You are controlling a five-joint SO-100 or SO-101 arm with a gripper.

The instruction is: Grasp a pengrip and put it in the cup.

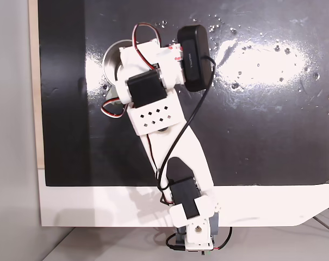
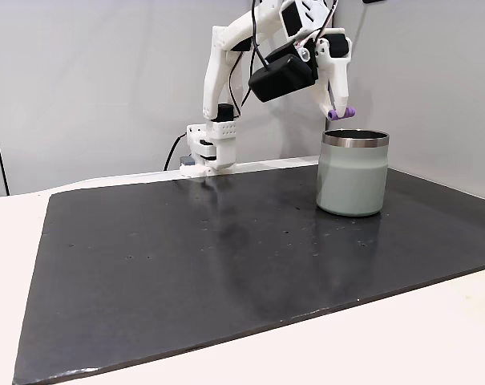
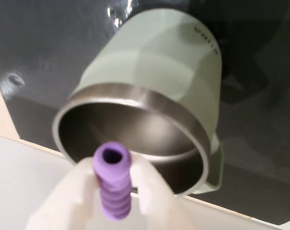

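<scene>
Clenched around a small ribbed light-purple rubber tube, the pengrip (image 3: 113, 184), my tool (image 3: 117, 189) holds it with one pale finger (image 3: 75, 194) on each side, its open end pointing toward the cup in the wrist view. In a fixed view the pengrip (image 2: 341, 113) hangs in the air just above the steel rim, toward its near-left part rather than over the middle.

Below it stands the round pale grey-green mug with a silvery steel rim and shiny inside, the cup (image 2: 353, 173), upright on the black mat (image 2: 186, 257) that covers my worktop, near the mat's far right corner as that fixed view shows it. From above, my arm covers most of the cup (image 1: 111, 58), leaving a sliver of steel rim near the mat's top edge.

My worry is the offset. If I let go here, I judge the soft tube could strike the rim, bounce and roll off across the mat. It might also cling to one finger. Descending off-centre could knock the cup.
</scene>
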